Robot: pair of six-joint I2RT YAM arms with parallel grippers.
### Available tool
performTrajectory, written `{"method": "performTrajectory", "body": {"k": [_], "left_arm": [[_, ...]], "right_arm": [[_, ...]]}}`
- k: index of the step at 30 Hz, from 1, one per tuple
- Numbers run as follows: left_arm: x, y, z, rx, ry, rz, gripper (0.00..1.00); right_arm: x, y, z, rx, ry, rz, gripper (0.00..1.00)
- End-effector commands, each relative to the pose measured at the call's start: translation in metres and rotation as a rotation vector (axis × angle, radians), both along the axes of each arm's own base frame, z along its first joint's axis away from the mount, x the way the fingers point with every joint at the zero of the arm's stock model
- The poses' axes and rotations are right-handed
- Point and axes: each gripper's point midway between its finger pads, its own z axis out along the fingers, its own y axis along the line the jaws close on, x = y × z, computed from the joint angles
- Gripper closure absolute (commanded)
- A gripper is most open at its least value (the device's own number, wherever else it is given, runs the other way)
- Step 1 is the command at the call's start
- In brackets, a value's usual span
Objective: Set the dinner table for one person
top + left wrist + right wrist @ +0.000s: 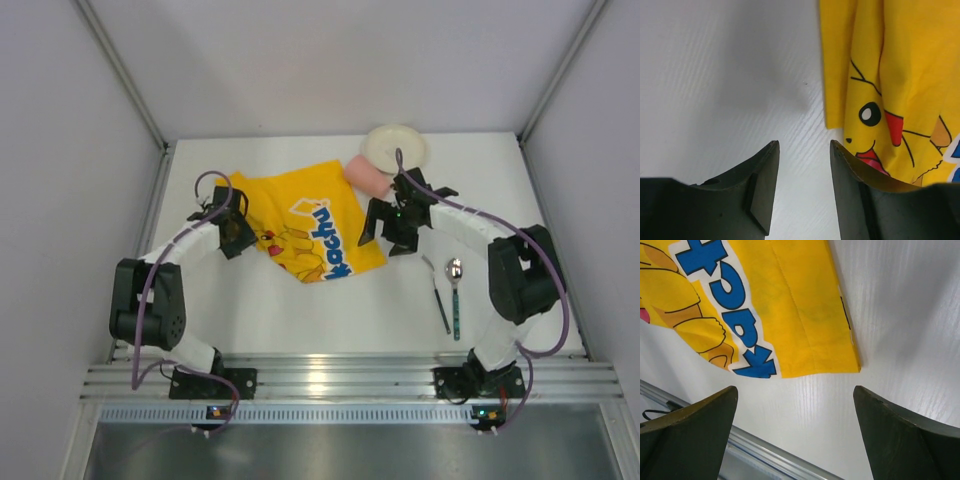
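Tabletop [300,320] is the fixed part: white, flat, rigid and probably slick, offering nothing to grasp. It fills the workspace between the walls, with a ribbed rail [350,378] along its near edge. The soft yellow cloth mat [310,225] lies skewed and rumpled at centre, and I judge its hems and corners the best holds. The left claw [236,236] hovers at the mat's left edge, jaws slightly parted and empty. The right claw [385,228] hangs over the mat's right corner, jaws wide and empty. A plate [393,146] and a pink item [368,177] crowd the far edge. The spoon [455,285] and fork [437,295] lie to the right. Open room lies between the mat and the rail.
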Motion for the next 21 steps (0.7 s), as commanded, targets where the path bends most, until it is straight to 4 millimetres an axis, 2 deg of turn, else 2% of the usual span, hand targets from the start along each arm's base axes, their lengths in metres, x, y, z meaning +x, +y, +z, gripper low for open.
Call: {"method": "performTrajectory", "body": {"k": [1, 10, 16, 19, 21], "left_arm": [[0.034, -0.019, 0.001, -0.091, -0.113, -0.035, 0.5], [0.037, -0.023, -0.042, -0.089, -0.009, -0.057, 0.57], [0.04, -0.026, -0.054, -0.095, 0.012, -0.081, 0.59], [0.041, -0.027, -0.059, -0.094, 0.022, -0.097, 0.65], [0.041, -0.028, -0.062, -0.094, 0.029, -0.105, 0.75]], "right_arm": [[-0.006, -0.002, 0.018, -0.021, -0.057, 0.031, 0.0], [-0.01, -0.017, 0.01, -0.08, -0.034, -0.006, 0.0], [-0.009, -0.019, 0.007, -0.096, -0.023, -0.02, 0.0], [-0.009, -0.02, 0.006, -0.104, -0.019, -0.025, 0.0], [-0.008, -0.021, 0.006, -0.109, -0.017, -0.029, 0.0]]}}
